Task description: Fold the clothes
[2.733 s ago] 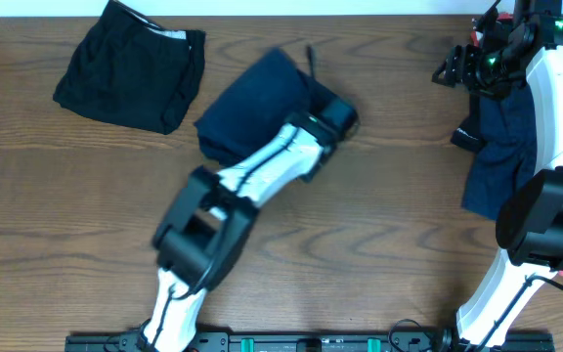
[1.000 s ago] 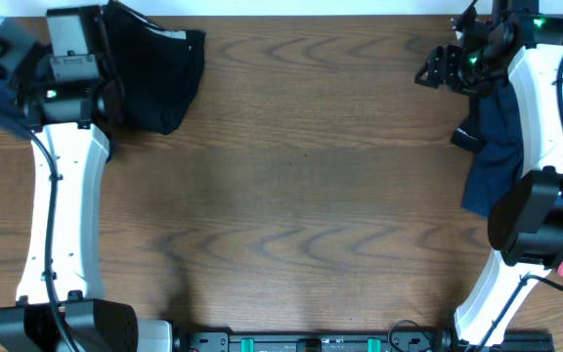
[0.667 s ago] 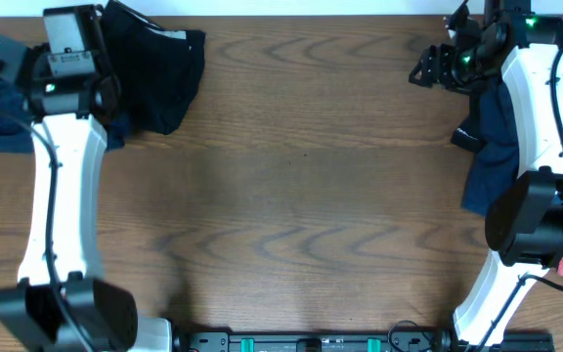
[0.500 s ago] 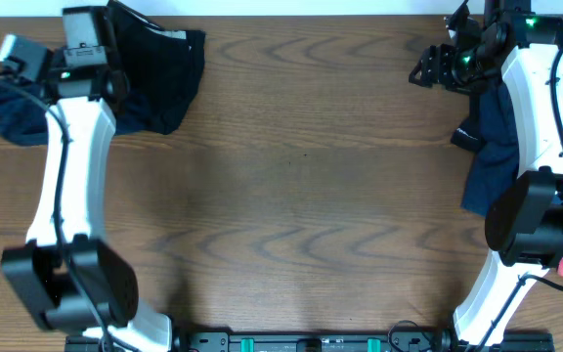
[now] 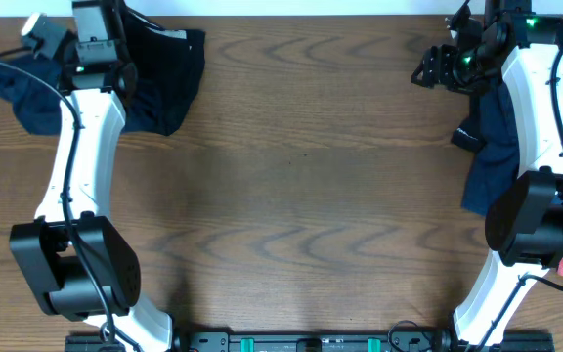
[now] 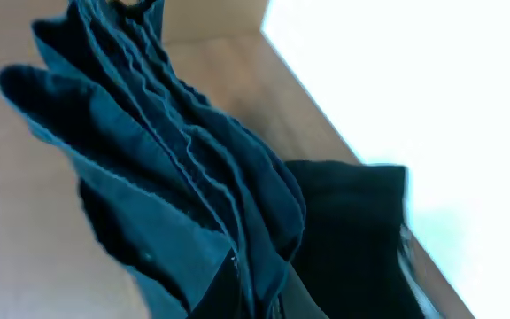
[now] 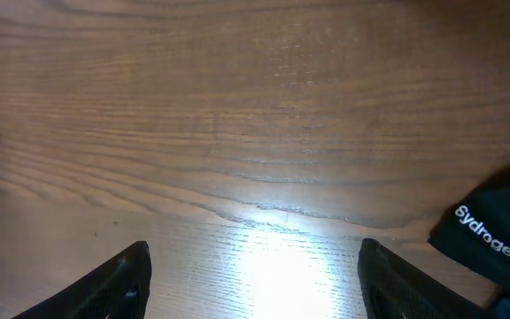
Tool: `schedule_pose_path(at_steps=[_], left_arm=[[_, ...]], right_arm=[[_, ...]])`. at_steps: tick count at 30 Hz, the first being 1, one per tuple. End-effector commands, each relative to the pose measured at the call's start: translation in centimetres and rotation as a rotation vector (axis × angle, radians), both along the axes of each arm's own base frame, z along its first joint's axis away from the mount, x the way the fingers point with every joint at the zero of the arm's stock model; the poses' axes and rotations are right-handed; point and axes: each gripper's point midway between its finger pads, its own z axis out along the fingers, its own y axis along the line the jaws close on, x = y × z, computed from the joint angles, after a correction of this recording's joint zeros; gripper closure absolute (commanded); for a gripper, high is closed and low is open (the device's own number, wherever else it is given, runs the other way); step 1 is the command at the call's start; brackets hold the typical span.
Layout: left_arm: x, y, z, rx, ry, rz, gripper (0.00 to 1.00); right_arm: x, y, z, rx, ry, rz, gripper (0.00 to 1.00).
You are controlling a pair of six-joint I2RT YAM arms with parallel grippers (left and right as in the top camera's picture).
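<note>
Left gripper: clenched on navy shorts, held at far-left edge of table, just beside folded black garment. Cloth soft, limp, bunched in ridged pleats. Advised: lower slowly, spread flat clear of black garment, release without dragging. Right gripper: spread, empty, over bare woodgrain near unfolded navy pile.

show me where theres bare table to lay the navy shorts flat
The middle of the table is bare wood, from the black garment across to the navy pile by the right arm. Crowded: far-left corner, where the held navy shorts hang, and the right edge.
</note>
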Motion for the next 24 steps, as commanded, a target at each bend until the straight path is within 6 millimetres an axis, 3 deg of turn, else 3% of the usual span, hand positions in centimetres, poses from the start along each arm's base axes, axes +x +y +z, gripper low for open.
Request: schedule_pose_path(at_steps=[1, 9, 13, 24], left_arm=[[1.5, -2.0, -1.2, 0.024, 0.065, -0.122, 0.94], [4.2, -4.0, -7.1, 0.017, 0.136, -0.166, 0.94], [6.0, -5.4, -8.4, 0.023, 0.101, -0.190, 0.94], [10.2, -6.5, -3.9, 0.044, -0.202, -0.202, 0.94]], right_arm=[[0.0, 0.6, 1.0, -0.012, -0.027, 0.025, 0.27], [0.0, 0.4, 0.9, -0.028, -0.026, 0.019, 0.27], [0.0, 0.3, 0.9, -0.030, -0.026, 0.019, 0.27], [0.0, 0.3, 0.9, -0.030, -0.025, 0.018, 0.28]])
